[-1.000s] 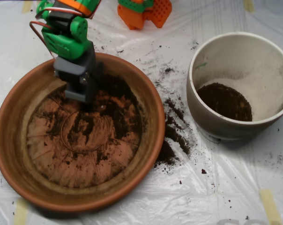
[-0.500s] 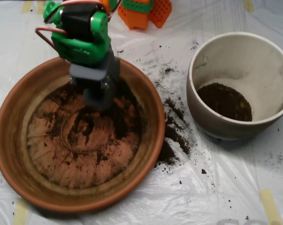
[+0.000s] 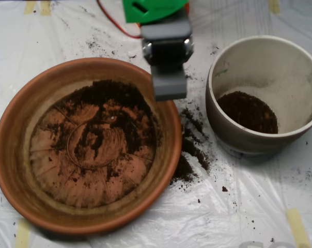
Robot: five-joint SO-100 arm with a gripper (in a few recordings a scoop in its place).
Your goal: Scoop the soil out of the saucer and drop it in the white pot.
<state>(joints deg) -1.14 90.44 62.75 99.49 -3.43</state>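
Hovering above the ridged terracotta saucer's [image 3: 11,155] rim, the grey pincer [image 3: 169,88] looks pressed together.

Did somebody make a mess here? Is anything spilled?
Yes. Loose soil is spilled on the plastic sheet between the saucer and the white pot, heaped against the saucer's right rim, with more crumbs scattered above the saucer. It belongs in the dishes, not on the sheet.
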